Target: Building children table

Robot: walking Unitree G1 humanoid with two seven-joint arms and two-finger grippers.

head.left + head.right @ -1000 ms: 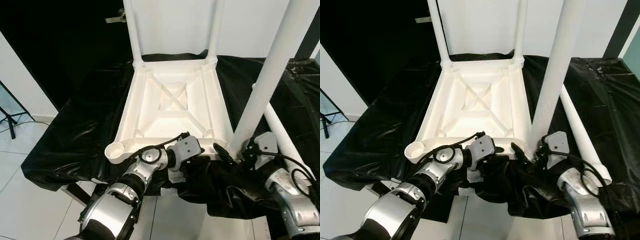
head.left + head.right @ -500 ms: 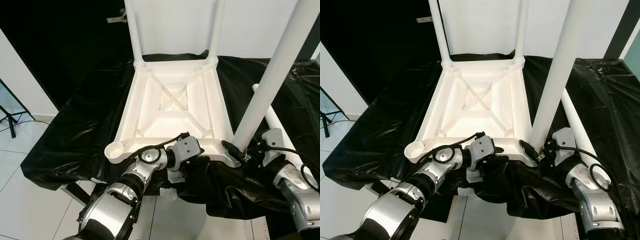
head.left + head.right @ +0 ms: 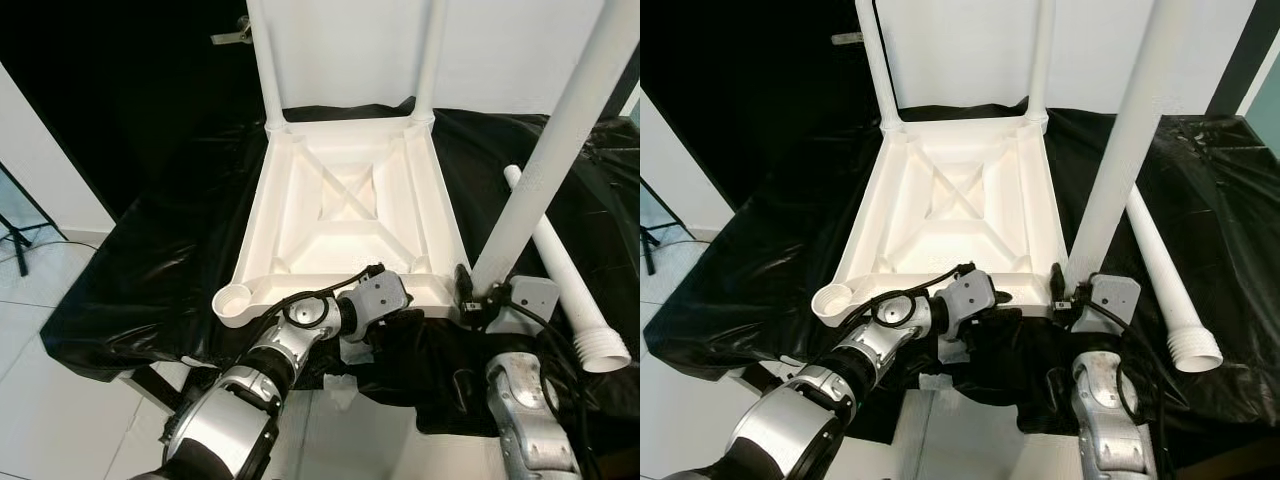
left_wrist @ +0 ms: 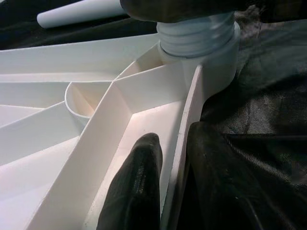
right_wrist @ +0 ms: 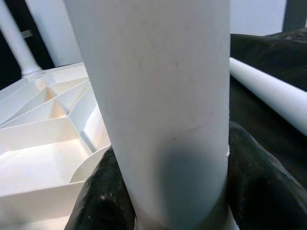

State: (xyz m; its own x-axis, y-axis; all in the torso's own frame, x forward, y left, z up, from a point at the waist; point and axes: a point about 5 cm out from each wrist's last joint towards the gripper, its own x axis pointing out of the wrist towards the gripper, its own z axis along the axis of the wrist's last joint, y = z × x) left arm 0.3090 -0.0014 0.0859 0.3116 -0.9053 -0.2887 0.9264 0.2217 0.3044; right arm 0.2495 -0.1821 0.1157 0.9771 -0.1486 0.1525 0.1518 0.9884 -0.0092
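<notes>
A white table top [image 3: 345, 210] lies upside down on black cloth. Two white legs [image 3: 266, 60] [image 3: 430, 55] stand in its far corners. A third leg [image 3: 545, 170] rises, leaning right, from the near right corner socket. My right gripper [image 3: 472, 300] is shut on this leg's base, one black finger [image 5: 249, 172] on each side. My left gripper [image 4: 172, 153] is shut on the table top's near rim beside that corner, with one finger inside the rim wall and one outside. The near left socket [image 3: 232, 302] stands hollow.
A loose white leg [image 3: 560, 265] lies on the cloth to the right, its threaded end [image 3: 602, 352] near the front edge. The black cloth [image 3: 150, 260] hangs over the support's front. Tiled floor [image 3: 40, 330] lies to the left, a white wall behind.
My right arm has swung left, from the right of the held leg to below its base. The leg leans much as before. The loose leg is now uncovered.
</notes>
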